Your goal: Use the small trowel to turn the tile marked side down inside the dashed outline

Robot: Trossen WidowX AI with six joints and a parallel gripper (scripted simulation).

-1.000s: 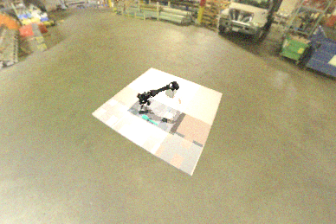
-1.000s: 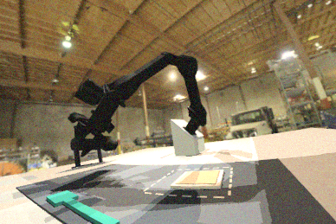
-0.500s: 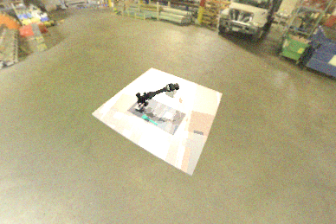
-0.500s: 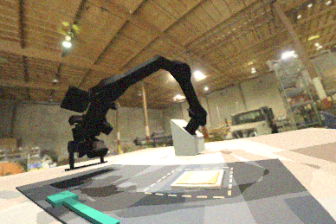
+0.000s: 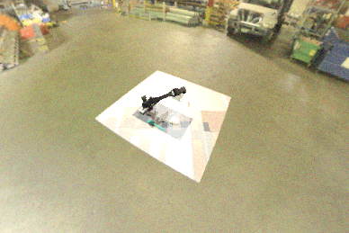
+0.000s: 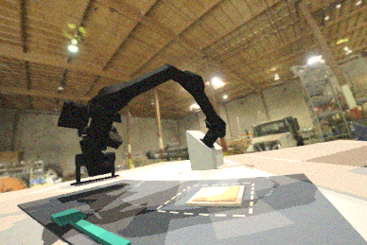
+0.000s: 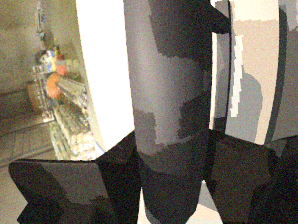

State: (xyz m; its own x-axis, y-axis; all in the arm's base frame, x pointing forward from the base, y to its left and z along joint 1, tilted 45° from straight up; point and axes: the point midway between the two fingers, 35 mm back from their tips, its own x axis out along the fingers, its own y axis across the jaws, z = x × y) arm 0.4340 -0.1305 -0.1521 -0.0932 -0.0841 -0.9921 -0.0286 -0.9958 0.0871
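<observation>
The tile, pale with a tan-orange patch on its upper face, lies flat inside the dashed outline on the dark mat in the exterior view. My gripper is low over the mat's far left edge, to the left of the tile and clear of it. It is shut on a thick dark rounded handle, taken as the trowel's, which fills the middle of the wrist view. The trowel's blade cannot be made out. The tile's marked side is up.
A teal T-shaped tool lies on the mat's near left part, in front of the gripper. A pale wedge-shaped block stands beyond the mat beside the arm's base. The pale table top surrounds the mat.
</observation>
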